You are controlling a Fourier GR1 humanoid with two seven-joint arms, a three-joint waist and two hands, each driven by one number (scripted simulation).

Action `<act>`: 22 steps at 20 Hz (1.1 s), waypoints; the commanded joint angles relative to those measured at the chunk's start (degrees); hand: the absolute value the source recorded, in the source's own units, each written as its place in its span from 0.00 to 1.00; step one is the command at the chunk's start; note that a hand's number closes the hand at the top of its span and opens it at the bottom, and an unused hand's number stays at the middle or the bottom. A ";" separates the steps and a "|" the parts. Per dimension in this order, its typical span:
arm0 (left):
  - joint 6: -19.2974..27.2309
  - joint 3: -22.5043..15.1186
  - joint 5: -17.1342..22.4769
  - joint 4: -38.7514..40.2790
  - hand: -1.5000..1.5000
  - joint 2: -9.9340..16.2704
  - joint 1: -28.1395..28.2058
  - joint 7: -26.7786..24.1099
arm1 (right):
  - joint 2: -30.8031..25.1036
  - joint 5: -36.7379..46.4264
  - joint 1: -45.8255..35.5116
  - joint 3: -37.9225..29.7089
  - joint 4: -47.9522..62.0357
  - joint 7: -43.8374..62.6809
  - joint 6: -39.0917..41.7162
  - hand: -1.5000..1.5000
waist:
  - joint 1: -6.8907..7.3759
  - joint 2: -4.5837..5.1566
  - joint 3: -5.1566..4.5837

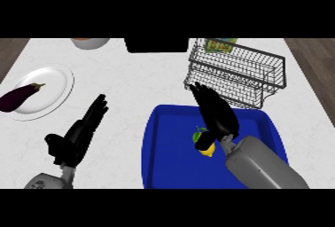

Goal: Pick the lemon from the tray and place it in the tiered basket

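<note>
The blue tray [152,150] lies on the white table [137,84] and serves as the landmark. The lemon [207,150] sits inside the tray near its middle, a green leaf at its upper left, and is partly hidden by the right hand [216,113]. That hand reaches over the tray with its fingers stretched straight toward the wire tiered basket [239,75], which stands just behind the tray's far edge; its thumb curves down and touches the lemon's top, but the fingers do not close round the fruit. The left hand [78,133] hovers above the table left of the tray, fingers straight and pressed together. Further left of the tray lies a white plate [56,80] carrying an eggplant [20,97].
</note>
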 commanded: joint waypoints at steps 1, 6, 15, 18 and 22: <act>-0.03 0.40 -0.06 1.71 0.50 -0.40 -0.31 -0.45 | 0.72 2.95 -4.16 6.06 -4.19 14.91 14.14 0.00 | -0.25 -0.06 0.79; -0.91 0.40 -1.09 5.05 0.50 -2.61 -1.06 -4.97 | 6.43 -0.25 -4.73 7.14 -14.20 33.35 27.68 0.00 | 0.11 0.94 1.26; -2.06 0.86 -1.87 3.95 0.50 -2.68 -1.35 -3.20 | 8.56 8.07 -1.34 7.05 -20.93 42.32 27.26 0.00 | 1.19 1.16 1.42; -1.80 -0.02 -3.18 6.51 0.50 -4.20 -1.33 -5.72 | 7.26 9.70 0.23 7.74 -16.28 42.12 30.12 0.00 | 0.87 1.26 1.36; -3.26 1.92 -2.13 7.61 0.50 -3.89 -3.25 -5.21 | 11.07 10.60 1.21 4.94 -13.04 43.34 31.11 0.00 | 1.26 1.39 1.38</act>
